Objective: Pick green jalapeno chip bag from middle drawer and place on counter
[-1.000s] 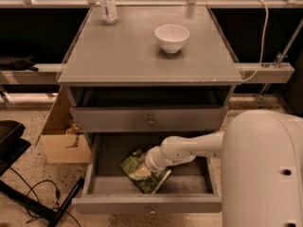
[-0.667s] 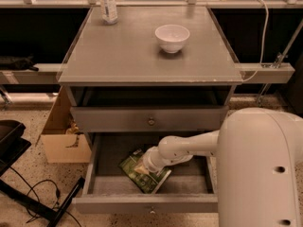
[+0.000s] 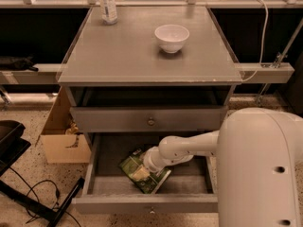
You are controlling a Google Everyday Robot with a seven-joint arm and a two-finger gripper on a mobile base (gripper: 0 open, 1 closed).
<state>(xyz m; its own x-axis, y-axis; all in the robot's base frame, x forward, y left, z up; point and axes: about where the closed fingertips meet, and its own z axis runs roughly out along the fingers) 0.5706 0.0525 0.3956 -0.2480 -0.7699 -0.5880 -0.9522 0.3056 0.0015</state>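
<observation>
One camera, high at the near side, looking down fairly close over the surface [image 3: 132, 56] and open bottom drawer [image 3: 118, 203], hand [image 3: 143, 170] inside.

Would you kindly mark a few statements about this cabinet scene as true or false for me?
1. The green chip bag lies inside the open drawer. True.
2. The white bowl sits in that drawer. False: it stands on the counter.
3. The gripper is down in the drawer, right at the bag. True.
4. The bottle stands at the counter's front edge. False: it stands at the back left corner.
</observation>
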